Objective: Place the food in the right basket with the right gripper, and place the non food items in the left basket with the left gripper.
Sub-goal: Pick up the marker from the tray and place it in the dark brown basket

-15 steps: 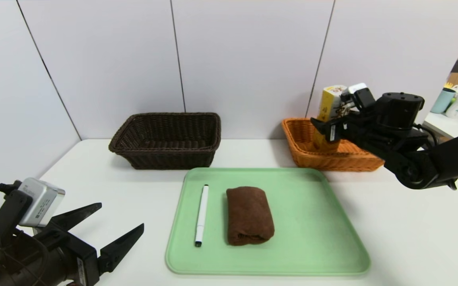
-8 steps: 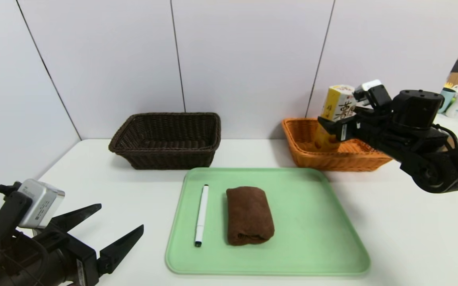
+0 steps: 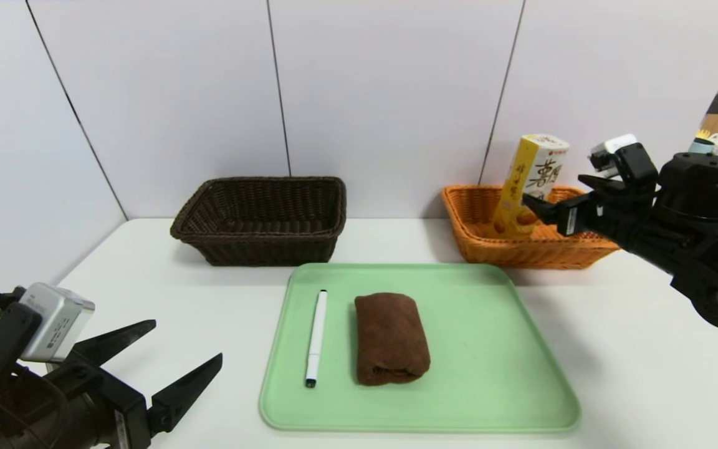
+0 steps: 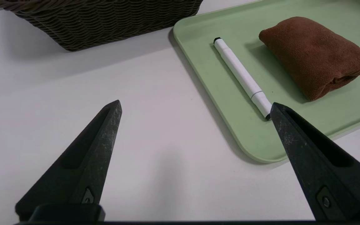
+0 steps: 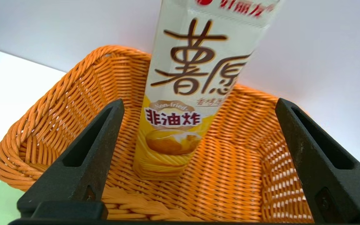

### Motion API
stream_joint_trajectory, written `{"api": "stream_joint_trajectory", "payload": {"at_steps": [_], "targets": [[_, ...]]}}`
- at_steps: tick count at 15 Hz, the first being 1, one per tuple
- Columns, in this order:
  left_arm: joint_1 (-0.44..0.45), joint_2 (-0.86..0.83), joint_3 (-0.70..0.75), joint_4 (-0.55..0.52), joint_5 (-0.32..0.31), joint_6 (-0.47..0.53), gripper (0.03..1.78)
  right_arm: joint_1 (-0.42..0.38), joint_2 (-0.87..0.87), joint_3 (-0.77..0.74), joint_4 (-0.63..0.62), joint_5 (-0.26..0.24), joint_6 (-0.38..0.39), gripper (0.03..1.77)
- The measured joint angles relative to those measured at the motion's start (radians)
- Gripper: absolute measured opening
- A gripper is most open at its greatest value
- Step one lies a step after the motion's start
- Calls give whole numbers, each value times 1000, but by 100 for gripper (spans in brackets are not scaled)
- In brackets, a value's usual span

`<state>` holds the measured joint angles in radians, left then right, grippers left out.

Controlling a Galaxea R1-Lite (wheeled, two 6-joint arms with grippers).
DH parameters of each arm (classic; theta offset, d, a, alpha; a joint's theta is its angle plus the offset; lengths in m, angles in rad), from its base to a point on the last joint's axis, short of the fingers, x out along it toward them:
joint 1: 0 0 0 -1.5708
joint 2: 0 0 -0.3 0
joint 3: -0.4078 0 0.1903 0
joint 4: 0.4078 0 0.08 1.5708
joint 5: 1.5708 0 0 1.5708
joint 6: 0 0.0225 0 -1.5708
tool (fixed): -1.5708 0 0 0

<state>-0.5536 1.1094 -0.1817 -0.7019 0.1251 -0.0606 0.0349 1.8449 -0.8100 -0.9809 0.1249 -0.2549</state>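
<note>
one snack box [image 3: 530, 187]: beside the open, unladen right gripper [image 3: 555, 199], in the orange basket [image 3: 477, 243]
left gripper [image 3: 186, 338]: spread wide, holding nothing, near the tray [image 3: 490, 349]

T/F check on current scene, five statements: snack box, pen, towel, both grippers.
1. The snack box stands in the orange basket. True.
2. The right gripper is clamped on the box. False: its jaws stand open, clear of either side of it.
3. The marker pen lies in the dark basket. False: it is on the green tray.
4. The rolled towel is on the tray. True.
5. The left gripper holds the towel. False: it is open and empty.
</note>
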Motion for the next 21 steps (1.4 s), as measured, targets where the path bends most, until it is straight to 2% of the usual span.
{"api": "stream_joint_trajectory", "payload": {"at_steps": [8,12,15,21], "targets": [[0,-19,3,3,-1,-1,169,0,-171,185,-3,0,8,169],[0,-30,3,3,-3,0,169,15,-338,330,-2,-2,15,169],[0,-30,1,3,-3,0,169,57,-485,420,13,-12,15,169],[-1,-44,2,4,-4,20,169,119,-761,545,206,-44,14,169]]}}
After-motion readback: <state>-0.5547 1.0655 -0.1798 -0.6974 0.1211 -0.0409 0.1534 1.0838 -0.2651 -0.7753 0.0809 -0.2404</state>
